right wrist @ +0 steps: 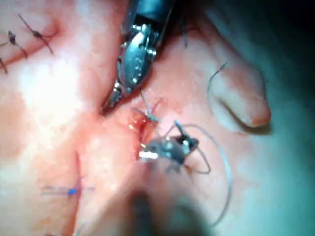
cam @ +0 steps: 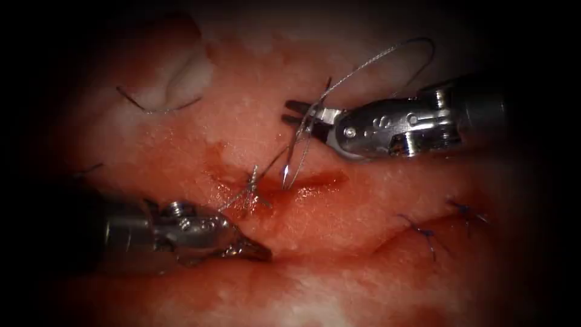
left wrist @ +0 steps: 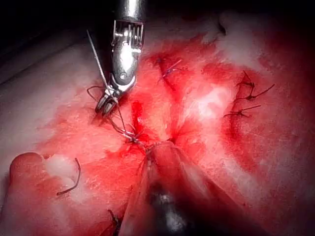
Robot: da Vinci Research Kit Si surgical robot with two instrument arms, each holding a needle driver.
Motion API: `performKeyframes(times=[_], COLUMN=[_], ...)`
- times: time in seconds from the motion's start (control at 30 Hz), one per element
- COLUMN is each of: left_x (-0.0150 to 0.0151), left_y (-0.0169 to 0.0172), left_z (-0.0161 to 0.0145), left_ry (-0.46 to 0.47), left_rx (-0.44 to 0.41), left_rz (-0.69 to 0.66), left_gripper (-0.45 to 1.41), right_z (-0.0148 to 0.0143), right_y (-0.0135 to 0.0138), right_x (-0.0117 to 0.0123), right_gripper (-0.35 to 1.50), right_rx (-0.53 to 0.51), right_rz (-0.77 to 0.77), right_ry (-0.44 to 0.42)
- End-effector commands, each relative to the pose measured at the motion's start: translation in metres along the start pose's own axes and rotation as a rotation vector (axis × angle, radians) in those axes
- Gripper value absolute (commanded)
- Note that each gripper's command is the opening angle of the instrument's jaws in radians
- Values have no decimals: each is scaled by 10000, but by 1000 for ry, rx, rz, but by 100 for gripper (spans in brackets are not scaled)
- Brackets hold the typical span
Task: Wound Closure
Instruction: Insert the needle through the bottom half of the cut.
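Red, wet tissue fills the background, with the cut near the middle and fluid pooled in it. Finished stitches sit on a second cut to the right.

Right pincer comes in from the right, above the cut, its jaws parted, with thread looped around them. Thread runs from it down to the cut.

Left pincer lies below and left of the cut, closed, holding nothing as far as I can see; its tip rests by the tissue.

Thread loops up over the right pincer and runs down to a knot at the cut.

Judgement: the right arm is at the thread loop, and the cut lies straight below its pincer.

A loose thread end lies on the tissue far left.
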Motion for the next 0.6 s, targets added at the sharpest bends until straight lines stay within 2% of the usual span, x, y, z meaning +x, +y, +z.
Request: performKeyframes(times=[0.03, 0.17, 0.3, 0.6], left_x=[3, 12, 18, 31], left_y=[0, 2, 2, 14], left_z=[6, -2, -7, 4], left_ry=[5, 18, 27, 34], left_rx=[2, 22, 44, 58], left_rz=[-3, -19, -11, 3], left_gripper=[-5, -5, -5, -7], right_z=[6, 7, 6, 7], right_y=[-5, -8, -8, 1], right_x=[7, 17, 25, 25], right_gripper=[-35, -35, -35, -35], right_rx=[6, 38, 40, 41], right_rz=[-1, 5, 10, 40], right_ry=[11, 54, 58, 60])
